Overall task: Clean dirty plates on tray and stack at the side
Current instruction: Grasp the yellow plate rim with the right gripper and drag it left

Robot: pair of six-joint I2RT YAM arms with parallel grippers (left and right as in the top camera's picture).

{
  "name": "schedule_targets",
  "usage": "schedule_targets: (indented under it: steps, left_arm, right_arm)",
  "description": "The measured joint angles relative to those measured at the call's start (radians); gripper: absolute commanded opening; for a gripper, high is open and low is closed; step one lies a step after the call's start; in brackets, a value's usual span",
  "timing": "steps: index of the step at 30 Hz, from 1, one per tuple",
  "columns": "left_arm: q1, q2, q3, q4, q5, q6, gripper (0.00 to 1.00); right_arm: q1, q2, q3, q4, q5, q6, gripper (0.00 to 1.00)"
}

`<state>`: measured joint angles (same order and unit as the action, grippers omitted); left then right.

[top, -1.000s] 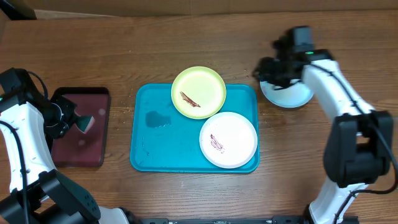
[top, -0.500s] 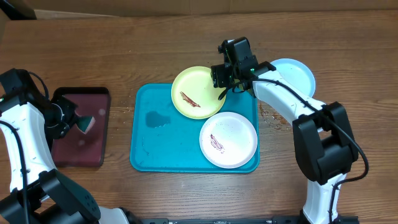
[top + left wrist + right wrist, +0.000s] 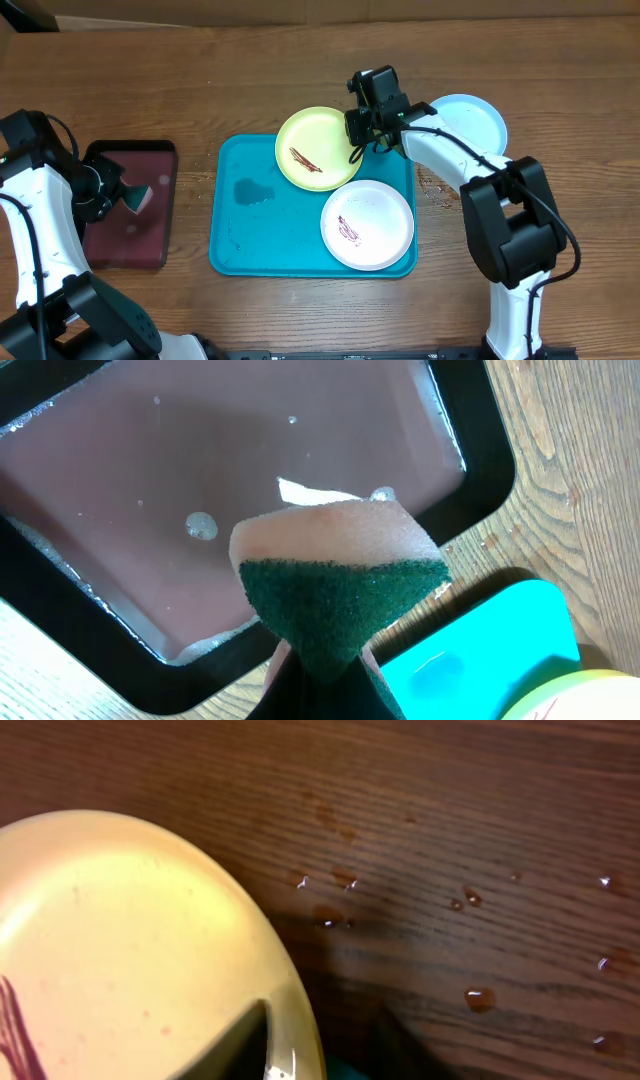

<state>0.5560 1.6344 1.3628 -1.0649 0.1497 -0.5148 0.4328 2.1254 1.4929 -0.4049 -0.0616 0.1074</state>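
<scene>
The lime green plate (image 3: 318,148), with a reddish-brown smear, rests on the far edge of the turquoise tray (image 3: 260,230). The white plate (image 3: 367,224), also smeared, lies at the tray's right front. The light blue plate (image 3: 468,118) lies on the table to the right of the tray. My right gripper (image 3: 358,135) is at the green plate's right rim. In the right wrist view its open fingers (image 3: 320,1030) straddle the rim of the green plate (image 3: 130,940). My left gripper (image 3: 320,680) is shut on a green-and-pink sponge (image 3: 340,570) above the maroon tray.
The dark maroon black-rimmed tray (image 3: 120,240) holds soapy water at the left; its rim shows in the left wrist view (image 3: 480,470). A wet patch (image 3: 252,190) lies on the turquoise tray. Water drops (image 3: 480,998) dot the wood by the green plate.
My right arm left the light blue plate on the table at the right and swung left to the green plate's right rim. The left arm has not moved.
</scene>
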Motion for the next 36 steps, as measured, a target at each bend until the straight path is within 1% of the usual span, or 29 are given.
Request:
schedule_targets:
  steps: [3, 4, 6, 7, 12, 17, 22, 24, 29, 33, 36]
  left_arm:
    - [0.000, 0.000, 0.000, 0.002, 0.000, 0.002, 0.04]
    - [0.000, 0.000, -0.001, 0.002, 0.000, 0.002, 0.04]
    - [0.000, 0.000, -0.001, 0.002, 0.000, 0.002, 0.04]
    - [0.000, 0.000, -0.001, 0.002, 0.000, 0.002, 0.04]
    - [0.000, 0.000, -0.001, 0.003, 0.000, 0.002, 0.04]
    - [0.000, 0.000, -0.001, 0.007, 0.000, 0.002, 0.04]
    - [-0.003, 0.000, -0.001, 0.013, 0.011, 0.004, 0.04]
    - [-0.013, 0.000, -0.001, 0.033, 0.040, 0.035, 0.04]
    - [-0.082, 0.000, -0.001, 0.075, 0.134, 0.126, 0.04]
    - [-0.171, 0.000, -0.001, 0.078, 0.170, 0.180, 0.04]
    - [-0.240, 0.000, -0.001, 0.078, 0.181, 0.204, 0.04]
  right_arm:
    - [0.000, 0.011, -0.001, -0.001, 0.001, -0.005, 0.21]
    - [0.000, 0.012, -0.001, -0.005, 0.001, -0.004, 0.16]
    - [0.000, 0.012, -0.001, -0.007, 0.002, -0.008, 0.09]
    - [0.000, 0.012, -0.001, -0.008, 0.001, -0.007, 0.04]
    - [0.000, 0.012, 0.000, -0.017, -0.014, 0.000, 0.04]
    - [0.003, 0.012, 0.034, -0.114, -0.059, 0.033, 0.04]
    - [0.029, 0.012, 0.090, -0.225, -0.080, 0.100, 0.04]
    - [0.052, 0.012, 0.111, -0.277, -0.095, 0.131, 0.04]
    - [0.134, 0.012, 0.130, -0.362, -0.128, 0.237, 0.04]
    - [0.193, 0.012, 0.130, -0.404, -0.135, 0.340, 0.04]
    - [0.222, 0.012, 0.127, -0.417, -0.103, 0.428, 0.04]
